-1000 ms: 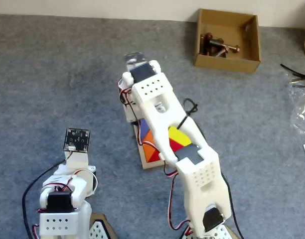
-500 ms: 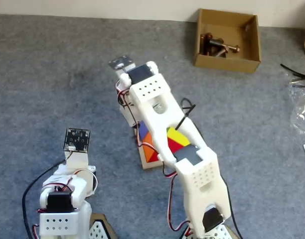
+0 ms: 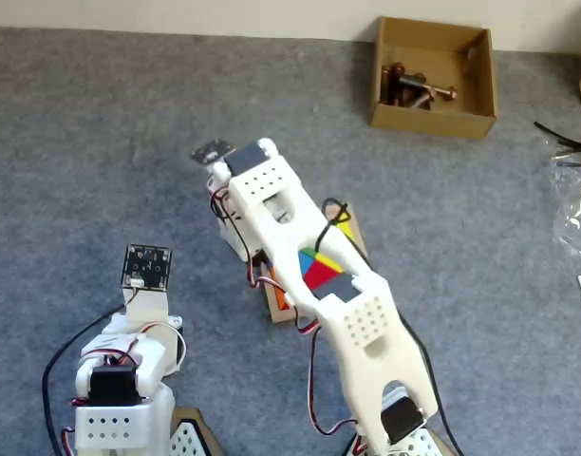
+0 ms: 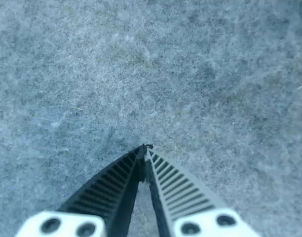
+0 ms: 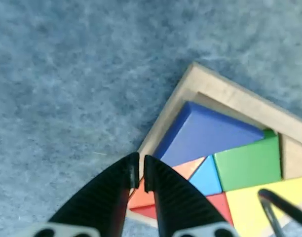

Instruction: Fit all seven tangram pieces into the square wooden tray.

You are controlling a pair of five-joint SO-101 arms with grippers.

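The square wooden tray [image 5: 170,106] lies on the grey carpet with coloured tangram pieces in it: a blue piece [image 5: 205,131], a green one [image 5: 247,163], a yellow one [image 5: 262,200], plus orange, light blue and red ones. My right gripper [image 5: 138,163] is shut, holds nothing, and hangs over the tray's edge by the orange piece. In the high view the right arm [image 3: 271,190] lies across the tray [image 3: 283,311], hiding most of it. My left gripper [image 4: 143,148] is shut over bare carpet, on the left arm [image 3: 129,380] at the near left.
A cardboard box [image 3: 433,76] with metal parts stands at the back right. Cables [image 3: 556,142] and a clear plastic bag [image 3: 575,218] lie at the right edge. Open carpet spreads to the left and behind the tray.
The right arm's wrist has swung to the left and a little nearer, uncovering more of the tray's coloured pieces. The left arm has not moved.
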